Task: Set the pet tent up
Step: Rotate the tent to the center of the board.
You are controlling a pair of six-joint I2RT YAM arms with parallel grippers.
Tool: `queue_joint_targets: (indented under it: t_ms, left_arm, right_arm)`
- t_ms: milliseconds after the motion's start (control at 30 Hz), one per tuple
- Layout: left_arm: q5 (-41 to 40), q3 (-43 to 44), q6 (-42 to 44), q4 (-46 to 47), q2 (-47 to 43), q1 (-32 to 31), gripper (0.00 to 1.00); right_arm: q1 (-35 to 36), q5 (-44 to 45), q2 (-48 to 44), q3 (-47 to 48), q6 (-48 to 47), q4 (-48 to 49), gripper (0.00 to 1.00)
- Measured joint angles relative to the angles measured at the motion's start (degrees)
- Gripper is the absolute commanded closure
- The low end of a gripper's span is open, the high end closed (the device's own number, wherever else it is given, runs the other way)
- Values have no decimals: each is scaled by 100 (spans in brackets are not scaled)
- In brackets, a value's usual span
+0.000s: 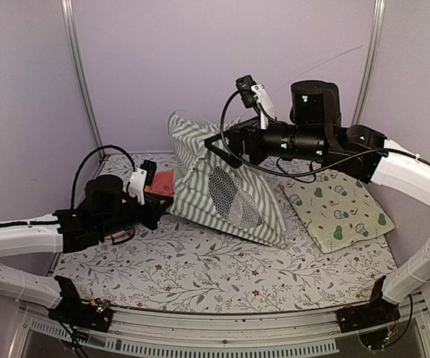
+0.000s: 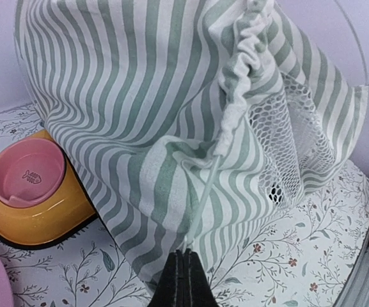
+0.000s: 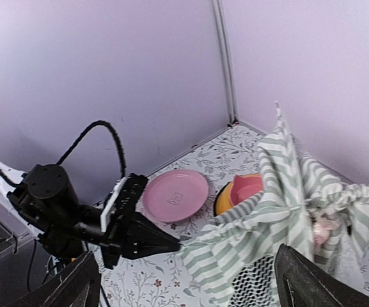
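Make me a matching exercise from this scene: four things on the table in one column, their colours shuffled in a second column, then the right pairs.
Things:
1. pet tent
2. double pet bowl
3. round plate
4. mat

Colours:
A. pale yellow with a green avocado print
B. sage-green and white stripes
C. plain pink all over
D. orange body with a pink inner dish

Pairs: 1-B, 2-D, 3-C, 4-A
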Motion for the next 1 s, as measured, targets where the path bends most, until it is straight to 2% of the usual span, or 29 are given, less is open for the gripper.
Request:
queue_joint_targets:
  t_ms: [200,367,467,600,833,1000]
  left_arm:
    - [302,2,243,-2,0,11,100]
    - [610,72,479,-48,2,11,100]
    - [739,175,601,-83,17,11,100]
    - [778,293,708,-125,72,11,100]
    - [752,396,723,-302,127,20,100]
    - [758,455,758,-400,140,20,100]
  right_arm:
    - [-437,-20,313,575,-245,-828,14]
    - [-376,149,782,739,-365,-1384,14]
    - [-372,595,870,741,-413,-1644,11]
    - [-391,1045,769,743,-553,-1766,10]
    - [-455,1117,326,839,-844,-1814,11]
    - [-885,1106,243,905,-1001,-1880,11]
